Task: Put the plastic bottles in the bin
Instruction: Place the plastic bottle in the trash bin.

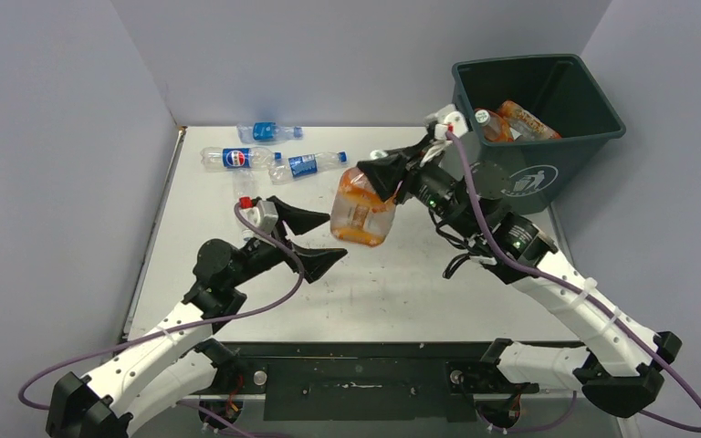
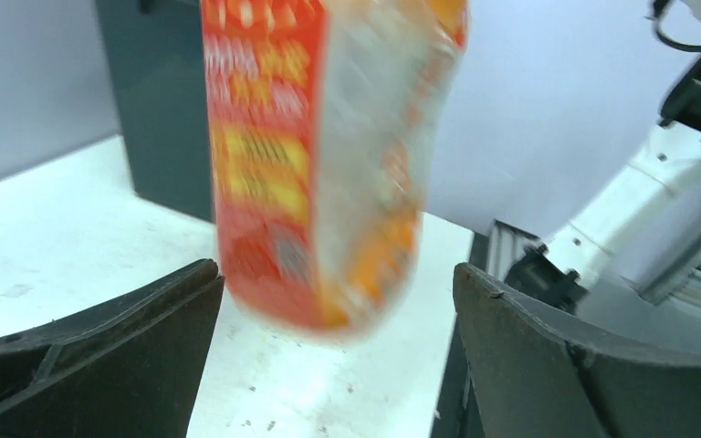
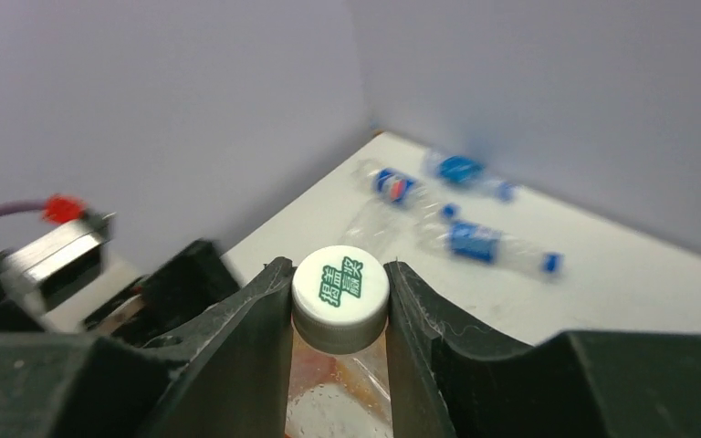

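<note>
Pinching the orange bottle (image 1: 362, 214), right tool (image 3: 340, 294); left tool (image 1: 336, 238) wide.

an orange bottle (image 1: 362, 210) with a white cap (image 3: 340, 283) hangs upright left of the dark bin (image 1: 548, 173); orange bottles (image 1: 516, 121) lie inside it; three clear blue-labelled bottles (image 1: 233, 158) lie farther left.

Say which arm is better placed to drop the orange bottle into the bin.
Right. The right end effector holds the bottle by its cap, nearer the bin; the left end effector stands open.
</note>
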